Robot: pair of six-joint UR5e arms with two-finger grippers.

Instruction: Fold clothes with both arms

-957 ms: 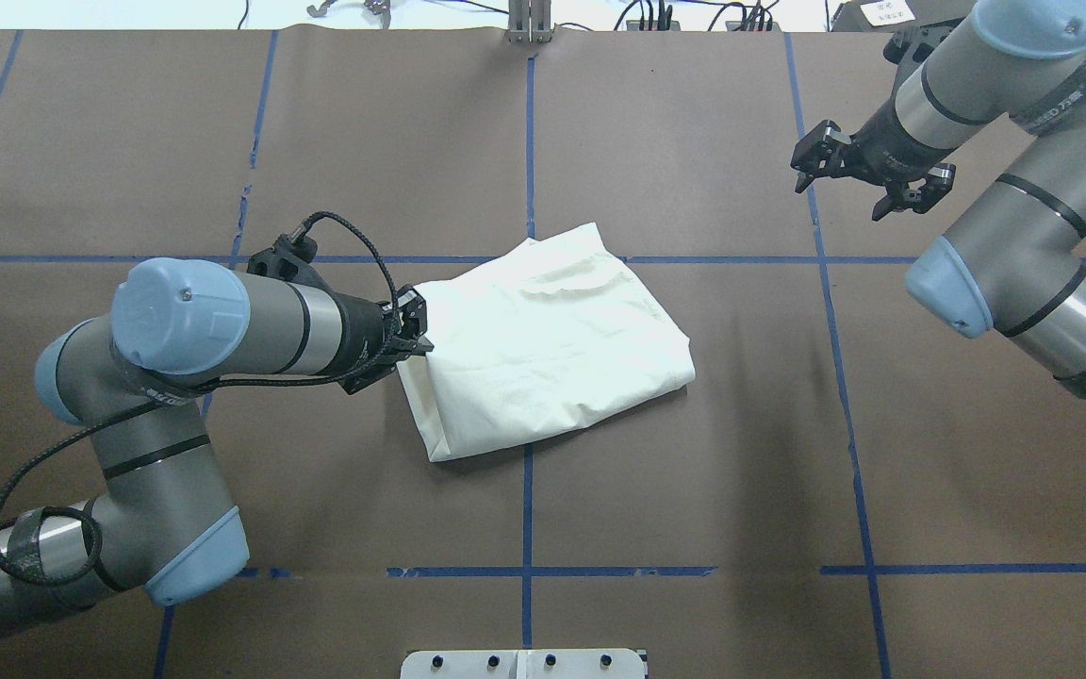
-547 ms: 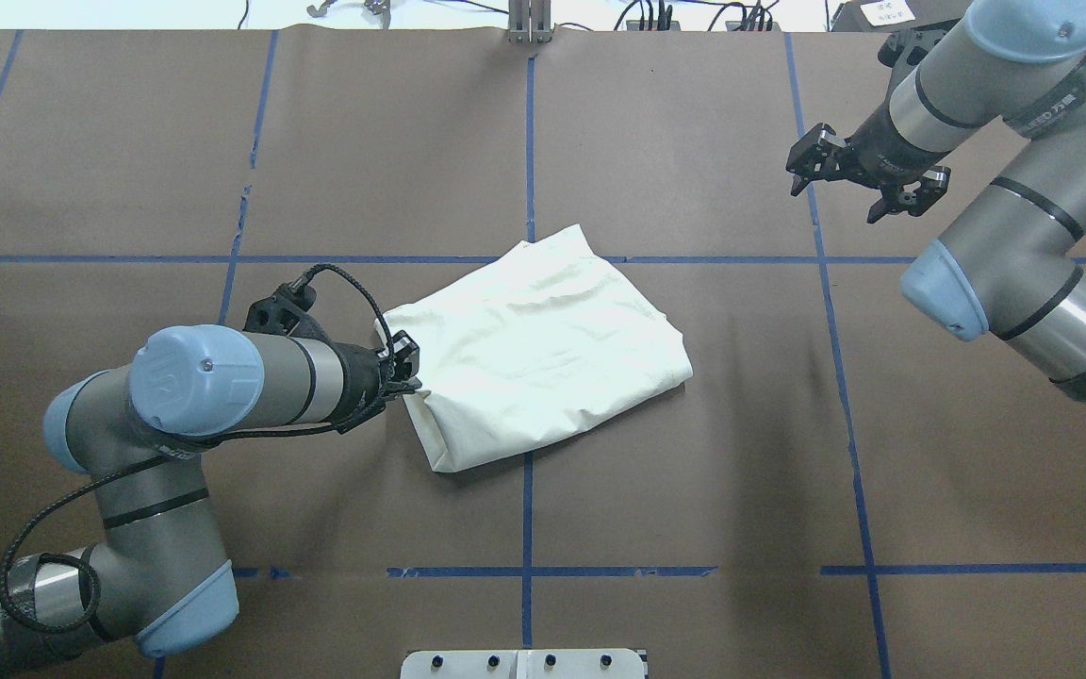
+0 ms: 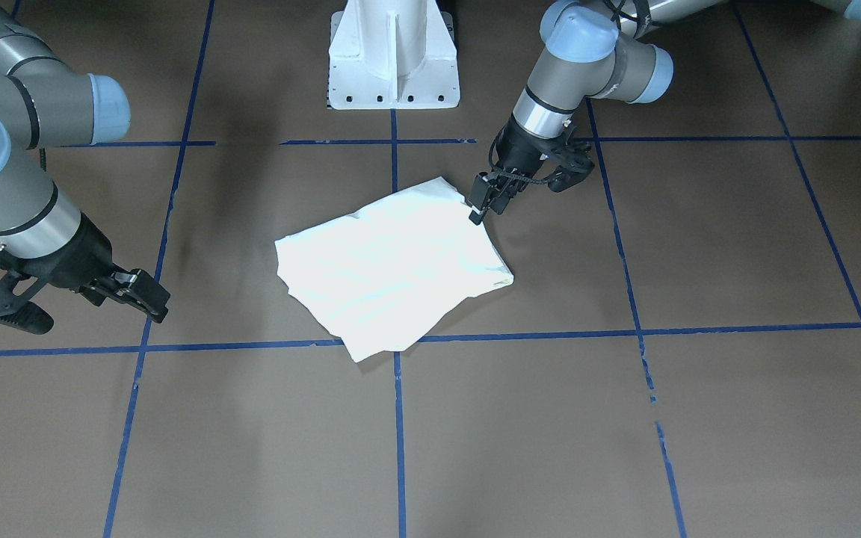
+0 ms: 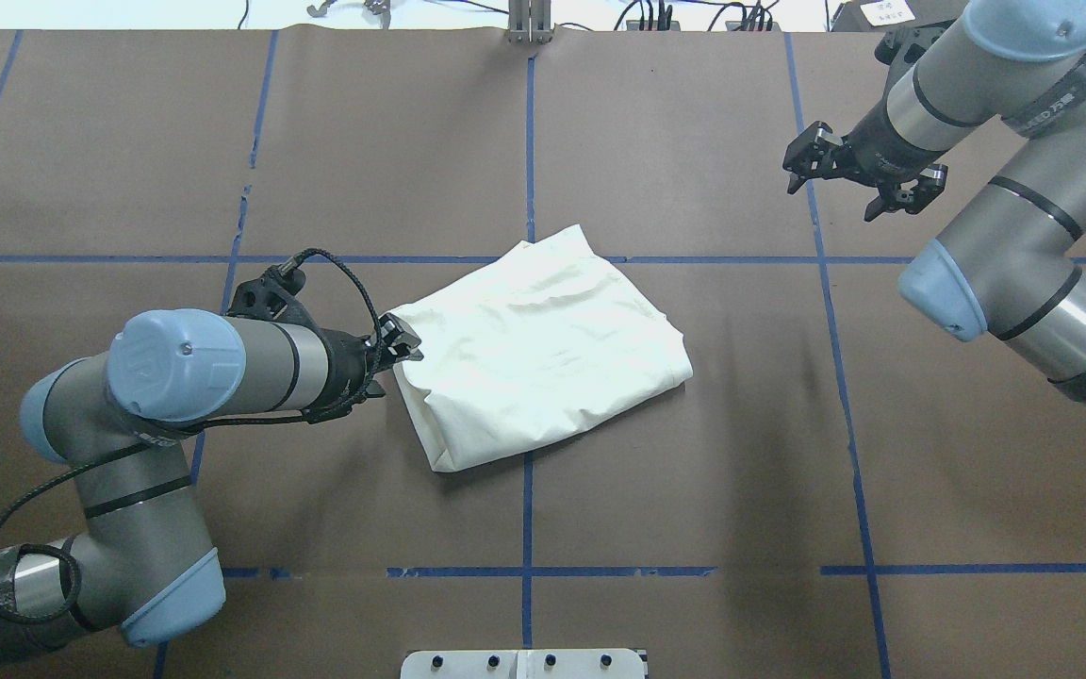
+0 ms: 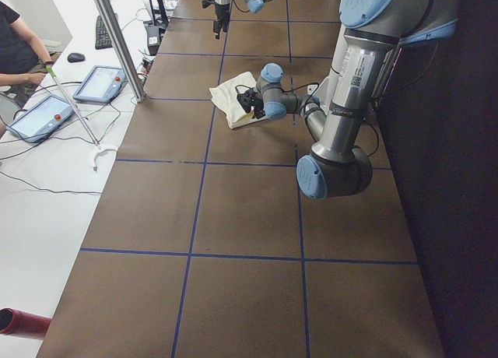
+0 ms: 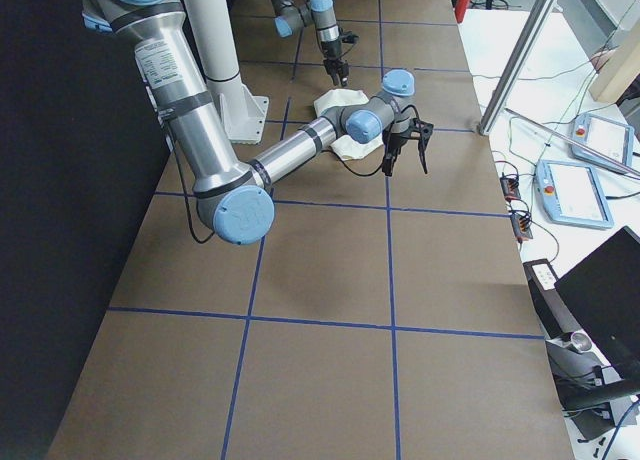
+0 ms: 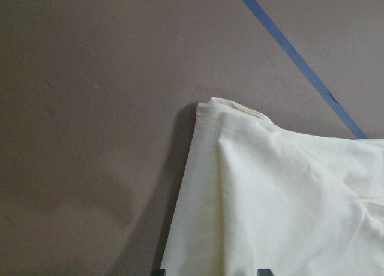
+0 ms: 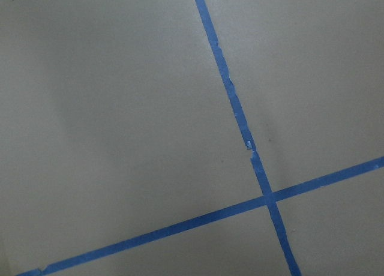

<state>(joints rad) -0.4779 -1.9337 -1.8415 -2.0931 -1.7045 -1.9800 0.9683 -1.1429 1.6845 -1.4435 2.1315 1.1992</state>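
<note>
The clothes are one folded cream shirt point(image 4: 543, 349), plain side up, lying near the table's middle point(image 3: 386, 269). My left gripper point(image 4: 403, 341) sits low at the shirt's left edge, also visible in the front-facing view point(image 3: 477, 209). In the left wrist view its two dark fingertips stand apart at the bottom edge, with the shirt's corner point(image 7: 240, 168) flat on the table between and beyond them. My right gripper point(image 4: 833, 200) hangs open and empty over bare table at the far right, well clear of the shirt point(image 3: 90, 314). The right wrist view shows only table and tape.
Blue tape lines point(image 4: 529, 151) grid the brown table. The white pedestal base point(image 3: 393, 52) stands on the robot's side of the shirt. A person's arm point(image 5: 23, 74), tablets point(image 5: 101, 84) and a metal pole point(image 5: 117, 39) are beside the table's far edge.
The left gripper drew back toward the robot's left, dragging the shirt's left edge with it, and now sits open at that edge. The right gripper drifted slightly closer to the shirt.
</note>
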